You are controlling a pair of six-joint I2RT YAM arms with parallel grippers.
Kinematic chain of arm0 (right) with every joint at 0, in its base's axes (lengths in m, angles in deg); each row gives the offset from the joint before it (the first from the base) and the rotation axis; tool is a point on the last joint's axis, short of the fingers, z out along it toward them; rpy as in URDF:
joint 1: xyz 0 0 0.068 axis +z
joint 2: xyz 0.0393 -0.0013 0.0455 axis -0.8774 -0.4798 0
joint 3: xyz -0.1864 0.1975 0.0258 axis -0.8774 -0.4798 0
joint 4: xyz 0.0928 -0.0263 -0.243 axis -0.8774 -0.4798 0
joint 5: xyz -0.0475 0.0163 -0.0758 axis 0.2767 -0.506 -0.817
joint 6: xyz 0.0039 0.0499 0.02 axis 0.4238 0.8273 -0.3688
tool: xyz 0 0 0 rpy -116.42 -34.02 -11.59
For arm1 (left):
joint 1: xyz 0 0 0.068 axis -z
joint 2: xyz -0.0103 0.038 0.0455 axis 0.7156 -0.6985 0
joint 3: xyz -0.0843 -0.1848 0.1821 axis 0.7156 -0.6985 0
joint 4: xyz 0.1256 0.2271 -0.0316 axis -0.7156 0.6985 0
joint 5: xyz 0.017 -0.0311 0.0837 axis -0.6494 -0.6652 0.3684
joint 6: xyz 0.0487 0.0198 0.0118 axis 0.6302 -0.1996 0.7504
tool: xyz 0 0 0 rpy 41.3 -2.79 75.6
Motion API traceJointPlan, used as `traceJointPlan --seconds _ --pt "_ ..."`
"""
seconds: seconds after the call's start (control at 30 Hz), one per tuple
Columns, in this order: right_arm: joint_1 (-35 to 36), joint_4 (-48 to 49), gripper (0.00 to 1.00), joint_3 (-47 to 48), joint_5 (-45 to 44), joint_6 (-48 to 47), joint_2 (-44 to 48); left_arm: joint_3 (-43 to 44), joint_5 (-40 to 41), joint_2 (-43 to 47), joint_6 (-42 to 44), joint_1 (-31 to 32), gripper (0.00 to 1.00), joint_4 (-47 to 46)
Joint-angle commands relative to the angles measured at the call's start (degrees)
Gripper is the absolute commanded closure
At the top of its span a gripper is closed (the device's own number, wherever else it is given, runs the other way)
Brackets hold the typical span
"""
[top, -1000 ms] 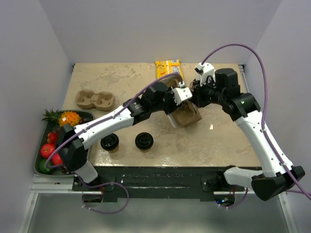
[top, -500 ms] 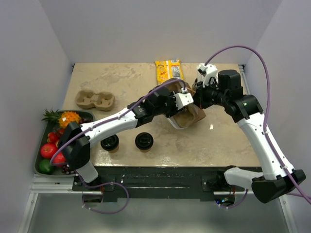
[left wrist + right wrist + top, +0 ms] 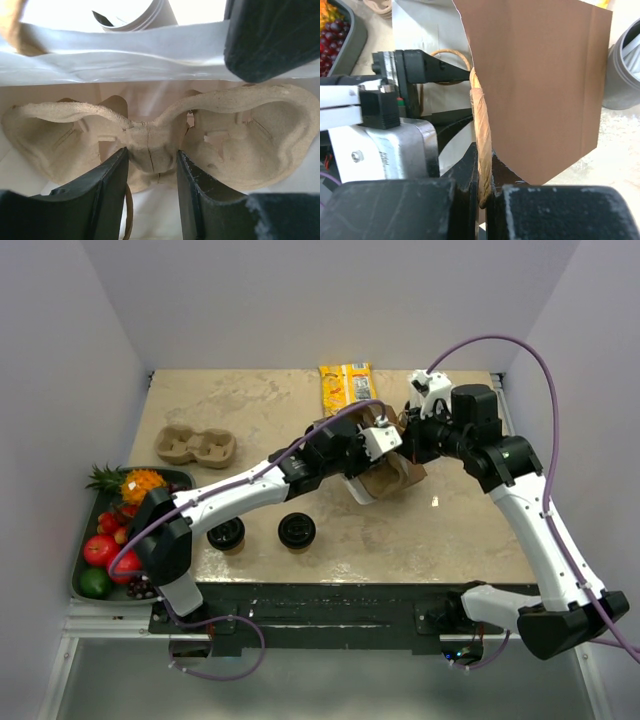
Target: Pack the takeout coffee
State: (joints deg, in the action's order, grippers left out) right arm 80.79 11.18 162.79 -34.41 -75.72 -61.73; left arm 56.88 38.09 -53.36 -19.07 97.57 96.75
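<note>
Two brown paper cups with black lids (image 3: 226, 533) (image 3: 297, 530) stand near the table's front edge, apart from both arms. A brown paper bag (image 3: 385, 480) lies tilted at mid-table with its mouth toward the left arm. My left gripper (image 3: 372, 452) reaches inside it. There its fingers (image 3: 152, 155) are shut on the middle bridge of a moulded cardboard carrier (image 3: 250, 135) against the bag's white lining. My right gripper (image 3: 482, 165) is shut on the bag's twisted paper handle (image 3: 481, 115), at the bag's far rim (image 3: 402, 430).
Another cardboard two-cup carrier (image 3: 195, 447) lies at the left of the table. A dark tray (image 3: 176, 476) of fruit sits at the left edge. A yellow snack packet (image 3: 346, 383) lies at the back. A grey cup (image 3: 625, 65) stands right beside the bag.
My left gripper has gone a little deeper into the bag, toward the right and back. The bag has shifted slightly with it. Both grips are unchanged.
</note>
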Motion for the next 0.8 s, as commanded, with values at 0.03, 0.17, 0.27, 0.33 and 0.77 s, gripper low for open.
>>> traceJointPlan --seconds 0.03,0.17,0.27,0.33,0.77 --pt "-0.22 -0.23 1.00 2.87 2.53 0.57 -0.08 0.60 2.91 -3.63 0.04 -0.11 1.00 -5.31" --pt "-0.21 -1.37 1.00 4.45 1.48 -0.22 -0.26 0.26 3.89 -5.66 -0.39 -0.37 1.00 -9.35" --pt "-0.48 -2.16 1.00 5.07 0.25 -0.84 -0.87 -2.19 0.82 -4.97 -1.88 -0.72 1.00 -12.16" --pt "-1.26 -2.16 1.00 5.07 0.33 -1.36 -1.14 -3.52 -1.64 -3.22 -2.41 -0.90 1.00 -14.09" --pt "-4.79 -1.82 1.00 6.39 4.81 -3.65 -2.11 -10.91 -2.88 0.67 -2.86 -1.69 1.00 -15.16"
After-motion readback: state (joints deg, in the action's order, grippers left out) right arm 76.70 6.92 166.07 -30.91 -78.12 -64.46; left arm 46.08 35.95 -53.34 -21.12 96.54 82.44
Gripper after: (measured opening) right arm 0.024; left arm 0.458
